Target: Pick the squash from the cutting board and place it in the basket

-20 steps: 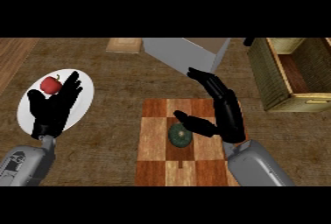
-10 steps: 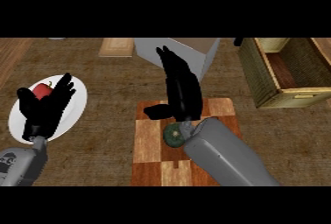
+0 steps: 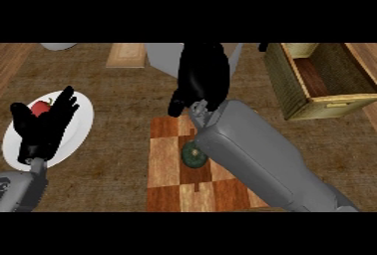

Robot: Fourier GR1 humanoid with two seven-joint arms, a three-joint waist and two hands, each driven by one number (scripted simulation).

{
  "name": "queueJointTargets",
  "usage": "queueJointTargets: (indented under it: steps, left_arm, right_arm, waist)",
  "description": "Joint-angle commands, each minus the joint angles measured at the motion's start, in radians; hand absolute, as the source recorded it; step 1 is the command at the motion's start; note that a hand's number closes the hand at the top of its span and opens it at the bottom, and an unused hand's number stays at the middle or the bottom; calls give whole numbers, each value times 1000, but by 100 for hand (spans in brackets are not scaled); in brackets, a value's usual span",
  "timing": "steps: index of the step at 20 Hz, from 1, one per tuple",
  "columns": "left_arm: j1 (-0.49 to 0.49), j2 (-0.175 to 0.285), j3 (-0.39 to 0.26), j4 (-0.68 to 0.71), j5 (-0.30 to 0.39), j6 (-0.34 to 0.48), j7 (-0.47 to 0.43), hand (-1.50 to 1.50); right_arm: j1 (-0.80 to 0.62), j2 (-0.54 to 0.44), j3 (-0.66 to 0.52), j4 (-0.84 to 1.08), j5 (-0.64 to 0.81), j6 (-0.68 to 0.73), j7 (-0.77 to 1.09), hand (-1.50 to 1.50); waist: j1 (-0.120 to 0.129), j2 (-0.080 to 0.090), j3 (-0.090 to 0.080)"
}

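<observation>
- The brown counter (image 3: 110, 84) is seen from above.
- The right forearm (image 3: 258, 159) is laid across the cutting board (image 3: 169, 172), entering from the near right.
- The basket (image 3: 283, 74) is set at the far right, well apart from the board.
- A white plate (image 3: 83, 113) is placed at the left.
- The right hand (image 3: 200, 74) is held beyond the board's far edge, fingers stretched out, nothing grasped.
- The left hand (image 3: 44, 127) is shown over the plate, fingers straight, holding nothing.
- The squash (image 3: 193, 157) is found on the board, partly hidden by the forearm.
- A red apple (image 3: 40, 107) is seen on the plate.
</observation>
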Motion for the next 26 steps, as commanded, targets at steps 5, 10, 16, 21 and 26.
queueJointTargets:
  steps: [5, 10, 16, 21, 26]
  left_arm:
    - [22, 11, 27, 2, 17, -27, -13, 0]
    - [72, -3, 25, -29, 8, -17, -34, 0]
    - [40, 0, 32, -38, -5, -4, 7, 0]
    - [50, -18, 29, -28, -14, -40, -43, 0]
    - [-13, -7, 37, -57, -27, -27, 47, 0]
  right_arm:
    - [-47, 40, -84, -176, -209, 332, 327, -150]
    - [16, 40, -119, -363, -260, 354, 376, -150]
    - [219, 9, -24, -656, -120, 267, 377, -150]
    - [459, -26, 64, -696, -19, 221, 239, -150]
    - [633, 4, 173, -657, 175, 72, 107, -150]
  waist:
    - [-11, 6, 5]
    - [-17, 5, 5]
    - [-18, 13, 6]
    - [7, 25, 5]
    - [16, 28, 6]
